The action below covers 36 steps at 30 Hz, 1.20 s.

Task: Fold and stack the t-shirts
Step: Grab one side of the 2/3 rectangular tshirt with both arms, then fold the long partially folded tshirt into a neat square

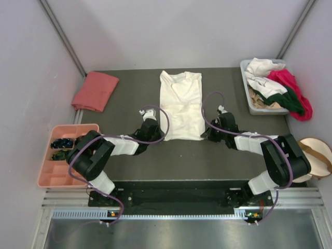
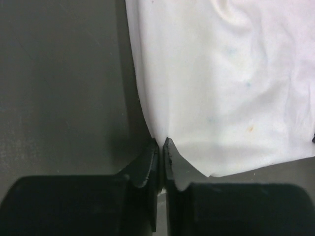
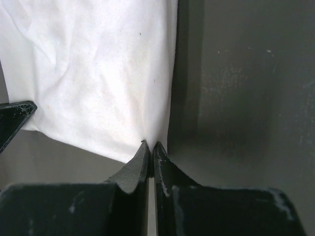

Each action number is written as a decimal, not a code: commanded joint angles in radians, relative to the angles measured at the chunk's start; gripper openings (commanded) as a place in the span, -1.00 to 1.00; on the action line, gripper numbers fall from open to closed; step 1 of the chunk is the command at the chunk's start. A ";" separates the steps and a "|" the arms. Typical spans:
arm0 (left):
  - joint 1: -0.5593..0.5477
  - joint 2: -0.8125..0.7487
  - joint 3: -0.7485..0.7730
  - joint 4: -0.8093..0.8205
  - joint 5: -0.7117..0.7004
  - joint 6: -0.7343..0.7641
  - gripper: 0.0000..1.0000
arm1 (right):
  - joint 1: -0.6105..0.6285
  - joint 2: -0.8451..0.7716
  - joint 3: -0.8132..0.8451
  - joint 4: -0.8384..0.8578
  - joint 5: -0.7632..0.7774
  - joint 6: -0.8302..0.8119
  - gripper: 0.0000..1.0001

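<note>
The left gripper [image 2: 161, 142] has its two black fingers squeezed almost together. They pinch the near left corner of the cream-white t-shirt [image 1: 180, 106]. The right gripper [image 3: 150, 144] is squeezed tight too, and it pinches the near right corner of the same shirt. Both sets of fingers are hard, dark and pointy at the tips.

The table [image 1: 129, 161] is wide, flat and dark grey. The cream-white t-shirt lies in the middle of it. The shirt is soft and a bit wrinkly. It is folded into a long shape, with the neck at the far end and the bottom edge near the arms.

At the far right stands a grey plastic bin [image 1: 248, 98]. A white shirt [image 1: 262, 66], a magenta shirt [image 1: 290, 82] and a dark green shirt [image 1: 291, 102] are heaped in it, all crumpled. At the near left sits a pink tray [image 1: 62, 179] with little boxes inside. At the far left lies a salmon-pink shirt [image 1: 95, 90], folded flat. A round beige pouch [image 1: 317, 149] sits at the right edge.
</note>
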 commanded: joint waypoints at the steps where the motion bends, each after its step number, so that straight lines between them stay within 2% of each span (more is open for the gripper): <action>1: -0.008 -0.060 -0.039 -0.080 0.042 -0.003 -0.90 | 0.030 -0.073 -0.017 -0.036 -0.019 0.012 -1.00; 7: -0.042 -0.201 -0.113 -0.172 0.036 -0.021 -0.93 | 0.044 -0.185 -0.066 -0.136 -0.014 0.031 -1.00; 11: -0.094 -0.322 -0.173 -0.256 0.019 -0.067 -0.94 | 0.061 -0.323 -0.103 -0.266 -0.002 0.043 -1.00; 18: -0.212 -0.523 -0.286 -0.422 -0.016 -0.189 -0.98 | 0.180 -0.539 -0.184 -0.428 0.062 0.123 -1.00; 24: -0.328 -0.656 -0.345 -0.552 -0.047 -0.317 -1.00 | 0.393 -0.677 -0.243 -0.531 0.177 0.285 -1.00; 28: -0.405 -0.710 -0.336 -0.623 -0.076 -0.360 -1.00 | 0.585 -0.760 -0.249 -0.628 0.286 0.405 -1.00; 32: -0.448 -0.706 -0.309 -0.666 -0.088 -0.373 -1.00 | 0.723 -0.756 -0.233 -0.669 0.378 0.489 -1.00; 36: -0.465 -0.722 -0.254 -0.725 -0.130 -0.370 -1.00 | 0.786 -0.696 -0.160 -0.671 0.452 0.500 -1.00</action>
